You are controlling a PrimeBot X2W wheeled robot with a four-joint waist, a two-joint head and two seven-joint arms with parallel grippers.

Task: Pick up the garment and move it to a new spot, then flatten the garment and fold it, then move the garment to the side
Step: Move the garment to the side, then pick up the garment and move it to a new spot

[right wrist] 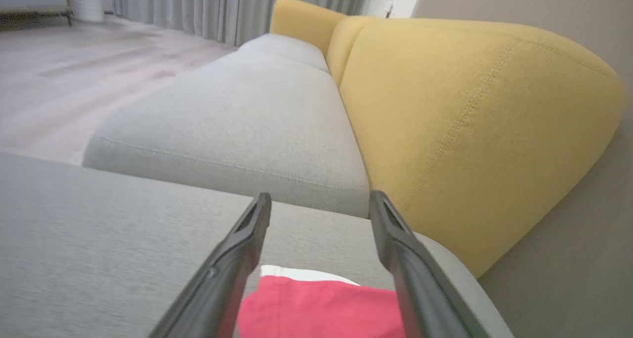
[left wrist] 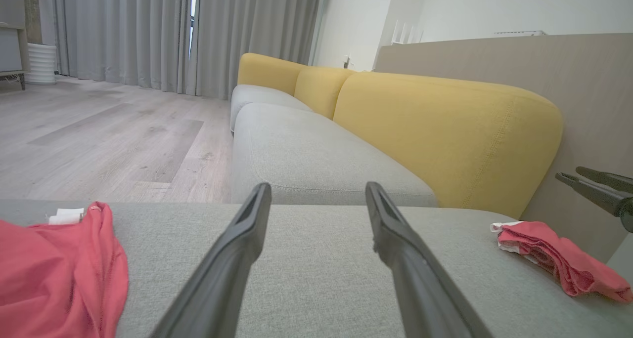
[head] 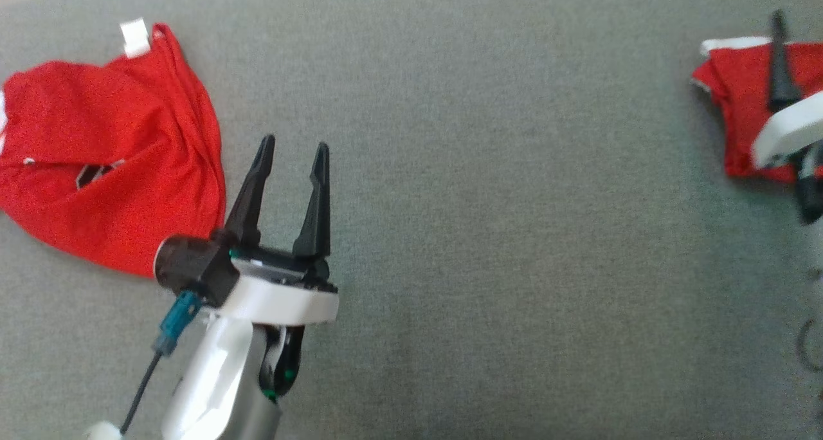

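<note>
The grey fabric cushion (head: 488,202) spans the frame. A crumpled red cloth garment (head: 109,163) lies at the left edge. The small folded red garment (head: 739,105) sits upper right beneath my right gripper (right wrist: 320,198), whose fingers are apart and empty. My left gripper (head: 294,145) is spread too. The cloth looks soft, light and floppy, so I'd pinch all layers at a folded edge.
</note>
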